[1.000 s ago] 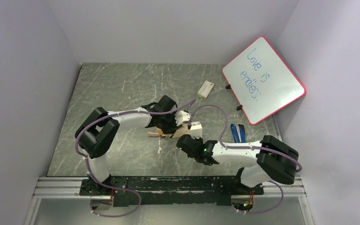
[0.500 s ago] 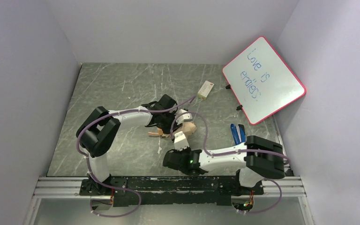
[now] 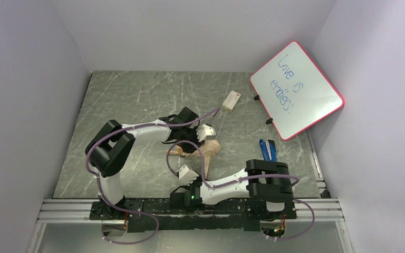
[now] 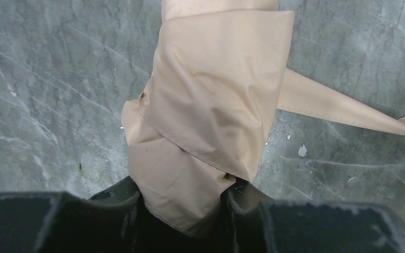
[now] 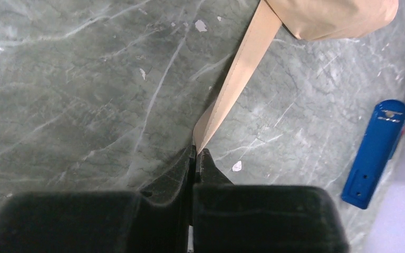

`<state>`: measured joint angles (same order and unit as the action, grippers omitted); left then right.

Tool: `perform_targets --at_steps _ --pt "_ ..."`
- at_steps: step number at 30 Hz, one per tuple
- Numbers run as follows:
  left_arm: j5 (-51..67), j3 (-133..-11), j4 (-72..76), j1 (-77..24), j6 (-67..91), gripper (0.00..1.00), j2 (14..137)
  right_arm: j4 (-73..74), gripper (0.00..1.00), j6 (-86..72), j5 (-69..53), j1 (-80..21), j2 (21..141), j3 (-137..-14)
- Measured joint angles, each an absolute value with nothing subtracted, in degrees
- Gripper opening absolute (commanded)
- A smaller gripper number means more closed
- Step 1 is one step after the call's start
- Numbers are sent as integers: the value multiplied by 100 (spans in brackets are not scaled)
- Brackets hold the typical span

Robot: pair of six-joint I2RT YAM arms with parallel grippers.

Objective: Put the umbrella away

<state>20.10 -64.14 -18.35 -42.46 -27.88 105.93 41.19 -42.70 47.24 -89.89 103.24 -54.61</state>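
The umbrella (image 3: 204,149) lies folded on the grey table, a tan fabric bundle (image 4: 211,105) with a fold wrapped across it. My left gripper (image 4: 182,192) is shut on the bundle's near end, one black finger on each side of the fabric. The tan strap (image 5: 242,68) runs taut from the bundle down to my right gripper (image 5: 196,150), which is shut on the strap's tip. That gripper sits near the table's front edge, below and left of the umbrella. The handle shows left of my left gripper; the ribs are hidden.
A blue stapler-like object (image 3: 267,149) lies right of the umbrella, also in the right wrist view (image 5: 375,145). The pink-framed whiteboard (image 3: 295,89) leans at the back right. A small white box (image 3: 232,100) lies behind the arms. White walls enclose the table.
My right arm has drawn back from beside the umbrella toward the front edge and leftward, pulling the strap out straight. The left gripper has kept its hold in place.
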Motion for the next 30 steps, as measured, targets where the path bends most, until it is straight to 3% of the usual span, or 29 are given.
perform_targets --at_steps 5,8,11,17,25,30 --pt "2053 -6276 -1717 -4259 -2967 5 10514 4405 0 -3920 4768 -9056 10617 -5701" --pt "2032 -6123 -1553 -4303 -3140 5 10427 4471 12 -3745 4792 -9087 10720 -5776" --pt "1953 -6099 -1525 -4353 -3269 5 10409 4484 31 -3642 4740 -9111 10750 -5789" --pt "1535 -6016 -1114 -4414 -3476 5 10403 4491 44 -3610 4523 -9258 10283 -5533" --pt "1326 -5937 -923 -4488 -3662 5 10374 3743 49 -4042 4021 -9172 9096 -4869" --pt "1271 -5918 -880 -4512 -3728 5 10372 3199 53 -4425 4110 -9105 7485 -4204"
